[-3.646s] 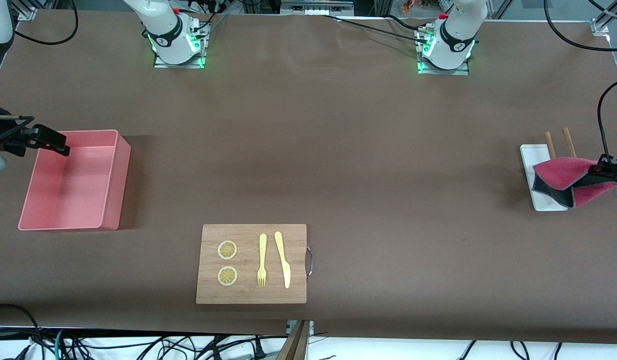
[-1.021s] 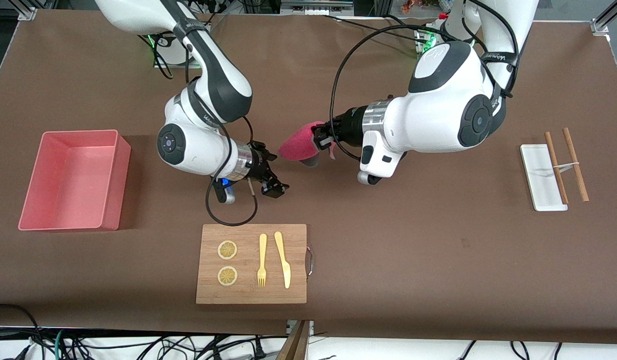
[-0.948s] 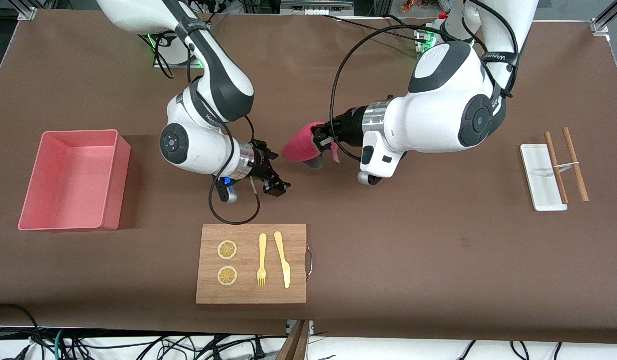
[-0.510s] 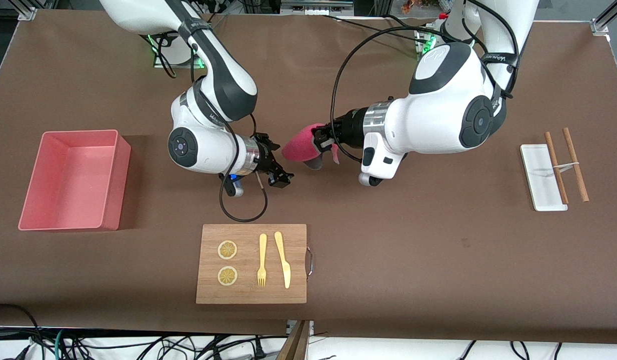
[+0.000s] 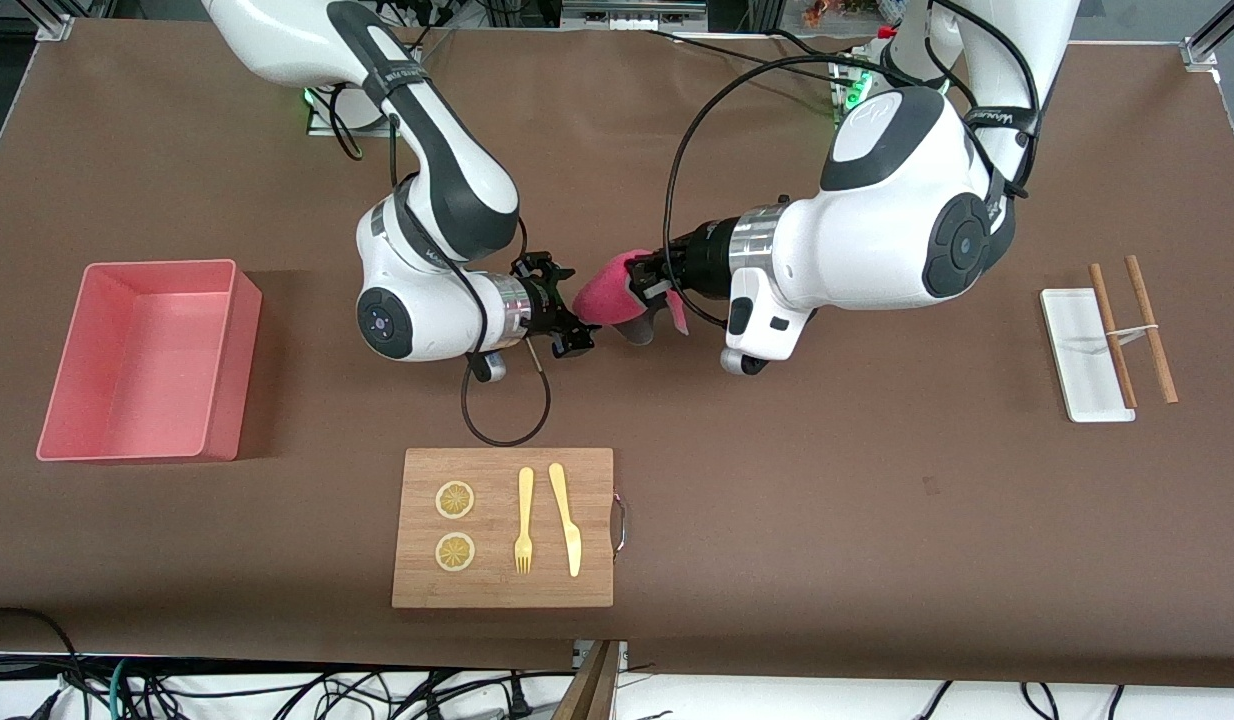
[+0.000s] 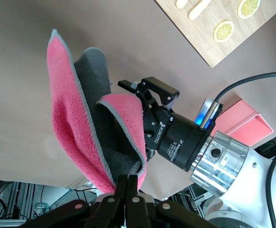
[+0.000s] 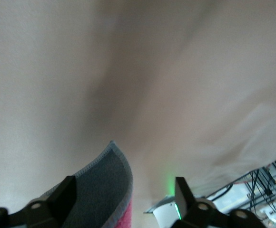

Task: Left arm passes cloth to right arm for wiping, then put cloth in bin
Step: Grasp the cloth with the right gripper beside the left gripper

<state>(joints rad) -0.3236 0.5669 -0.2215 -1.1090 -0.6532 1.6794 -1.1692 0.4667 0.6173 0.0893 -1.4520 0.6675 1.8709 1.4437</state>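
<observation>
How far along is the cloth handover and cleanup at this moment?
Done: the left tool holds the cloth up above mid-table. In hand: the right tool, open, sits at the cloth's free edge, not yet gripping. Left: the release, the wiping, and dropping the cloth in the pink bin.

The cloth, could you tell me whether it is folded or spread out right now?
Folded. The cloth hangs doubled over from the shut left gripper, pink face outside and grey face inside, its free edge between the open fingers of the right gripper.
</observation>
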